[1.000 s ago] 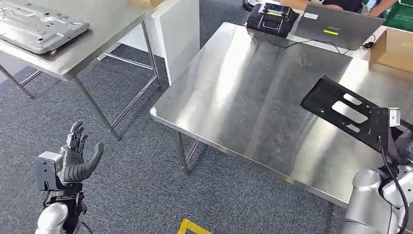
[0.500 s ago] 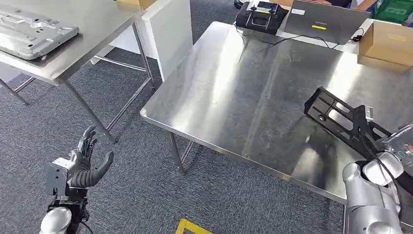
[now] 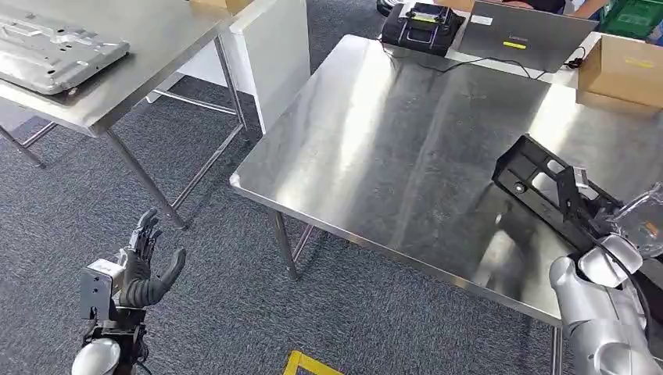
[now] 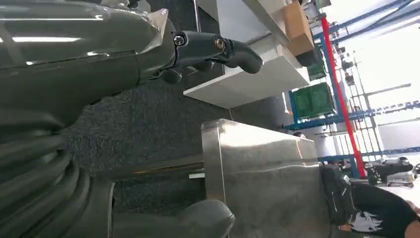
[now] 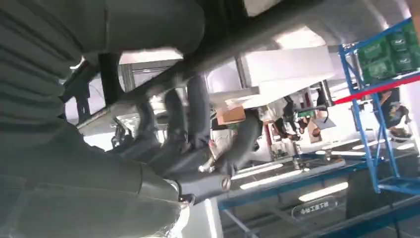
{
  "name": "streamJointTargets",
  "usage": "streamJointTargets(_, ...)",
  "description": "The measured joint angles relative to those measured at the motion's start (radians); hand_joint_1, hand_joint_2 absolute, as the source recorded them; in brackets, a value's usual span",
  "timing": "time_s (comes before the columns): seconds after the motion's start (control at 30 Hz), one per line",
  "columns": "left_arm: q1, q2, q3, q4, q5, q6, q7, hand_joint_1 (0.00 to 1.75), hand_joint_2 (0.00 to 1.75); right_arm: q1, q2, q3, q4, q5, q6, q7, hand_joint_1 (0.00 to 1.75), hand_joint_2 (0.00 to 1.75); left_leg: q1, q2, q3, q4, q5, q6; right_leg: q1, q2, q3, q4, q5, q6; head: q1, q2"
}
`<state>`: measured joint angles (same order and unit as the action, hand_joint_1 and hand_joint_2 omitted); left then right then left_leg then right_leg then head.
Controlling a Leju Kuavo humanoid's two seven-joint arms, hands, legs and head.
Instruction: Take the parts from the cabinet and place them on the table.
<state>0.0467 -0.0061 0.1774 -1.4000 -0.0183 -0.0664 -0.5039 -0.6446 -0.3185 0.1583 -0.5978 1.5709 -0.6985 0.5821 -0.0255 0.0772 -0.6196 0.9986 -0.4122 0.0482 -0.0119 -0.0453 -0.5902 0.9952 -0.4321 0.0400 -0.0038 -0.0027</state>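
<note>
Right hand (image 3: 606, 226) clamped on black part (image 3: 539, 183), tilted over bench (image 3: 391, 156) at frame right; left hand (image 3: 145, 269) spread, empty, lower left; risk: part tips or skids on slick steel if released tilted.

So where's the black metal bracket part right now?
In the head view, the black metal bracket part is held by the right hand over the steel table's right side.

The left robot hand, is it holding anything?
No. In the head view the left robot hand hangs over the grey carpet with its fingers spread and nothing in it.
</note>
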Motion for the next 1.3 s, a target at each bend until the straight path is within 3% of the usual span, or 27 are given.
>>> streamJointTargets(0.23, 0.002, -0.011, 0.005, 0.000, -0.011, 0.003, 0.019, 0.00, 0.00, -0.021, 0.008, 0.066, 0.022, 0.000, 0.000, 0.018, 0.00, 0.00, -0.002, -0.001, 0.000, 0.000, 0.000, 0.000, 0.000, 0.000, 0.000, 0.000, 0.001, 0.001, 0.000, 0.000)
streamJointTargets(0.5, 0.002, -0.014, 0.005, 0.000, -0.021, 0.000, 0.025, 0.00, 0.00, -0.029, 0.025, 0.082, 0.045, 0.000, 0.000, 0.015, 0.00, 0.00, -0.002, -0.001, -0.001, 0.001, 0.000, 0.001, -0.001, 0.000, -0.001, 0.000, 0.001, 0.001, 0.000, 0.000)
streamJointTargets(0.6, 0.002, -0.015, 0.005, 0.000, -0.024, -0.003, 0.026, 0.00, 0.00, -0.034, 0.029, 0.078, 0.050, -0.003, 0.022, -0.015, 0.00, 0.00, -0.002, 0.000, -0.001, 0.000, 0.000, 0.001, -0.001, 0.000, -0.001, 0.000, 0.001, 0.001, 0.000, 0.000)
streamJointTargets(0.77, -0.006, -0.012, 0.005, 0.003, -0.037, -0.024, 0.032, 0.00, 0.00, -0.062, 0.055, -0.024, 0.056, -0.063, 0.204, -0.197, 0.00, 0.00, -0.002, 0.000, 0.001, 0.001, 0.000, 0.001, -0.001, 0.000, 0.000, 0.000, 0.001, 0.001, 0.000, 0.000)
streamJointTargets(1.0, -0.022, -0.011, 0.005, 0.015, -0.062, -0.051, 0.043, 0.00, 0.00, -0.089, 0.081, -0.149, 0.044, -0.089, 0.421, -0.314, 0.00, 0.00, 0.005, 0.002, 0.002, 0.005, -0.001, 0.000, 0.001, 0.001, 0.002, -0.003, 0.002, -0.002, 0.000, 0.000)
streamJointTargets(1.1, -0.040, -0.010, 0.005, 0.024, -0.078, -0.059, 0.053, 0.00, 0.00, -0.123, 0.085, -0.198, 0.046, -0.129, 0.626, -0.400, 0.00, 0.00, 0.010, 0.007, 0.004, 0.005, -0.001, 0.000, 0.005, 0.004, 0.003, -0.009, 0.004, -0.007, 0.001, 0.000)
streamJointTargets(1.13, -0.044, -0.010, 0.005, 0.027, -0.081, -0.060, 0.056, 0.00, 0.00, -0.133, 0.089, -0.211, 0.048, -0.151, 0.662, -0.428, 0.00, 0.00, 0.013, 0.009, 0.006, 0.004, -0.002, -0.002, 0.006, 0.007, 0.002, -0.012, 0.003, -0.008, 0.002, 0.000)
streamJointTargets(1.17, -0.049, -0.009, 0.006, 0.029, -0.084, -0.060, 0.058, 0.00, 0.00, -0.140, 0.095, -0.221, 0.052, -0.159, 0.684, -0.433, 0.00, 0.00, 0.015, 0.013, 0.009, 0.004, -0.006, -0.006, 0.007, 0.010, 0.006, -0.014, 0.003, -0.008, 0.001, 0.000)
streamJointTargets(1.3, -0.059, -0.008, 0.006, 0.035, -0.084, -0.060, 0.059, 0.00, 0.00, -0.151, 0.103, -0.251, 0.057, -0.168, 0.698, -0.439, 0.00, 0.00, 0.016, 0.016, 0.016, 0.004, -0.006, -0.005, 0.011, 0.013, 0.011, -0.018, 0.005, -0.009, 0.000, 0.000)
